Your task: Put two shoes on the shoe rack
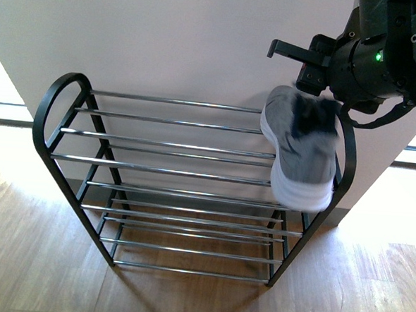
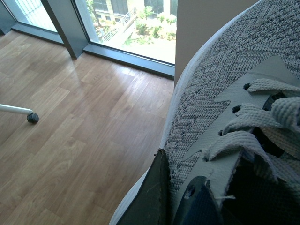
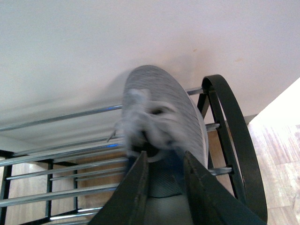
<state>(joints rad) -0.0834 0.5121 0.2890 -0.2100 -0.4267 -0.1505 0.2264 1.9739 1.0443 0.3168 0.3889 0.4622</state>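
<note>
One grey sneaker (image 1: 303,151) with a white sole hangs blurred at the right end of the shoe rack's (image 1: 52,104) top tier, its toe pointing toward the wall. My right gripper (image 3: 164,161) is open, its fingers on either side of that sneaker's (image 3: 159,103) heel opening, beside the rack's black side loop (image 3: 229,122). The right arm (image 1: 369,63) reaches in from the top right. In the left wrist view the second grey sneaker (image 2: 225,93) fills the right half of the picture, and my left gripper (image 2: 176,187) is shut on its side by the laces. The left arm is out of the front view.
A pale wall (image 1: 201,42) stands directly behind the rack. Lower tiers of chrome bars (image 1: 189,233) sit above the wooden floor (image 1: 32,258). In the left wrist view a floor-level window (image 2: 136,28) and a chair caster (image 2: 32,118) show.
</note>
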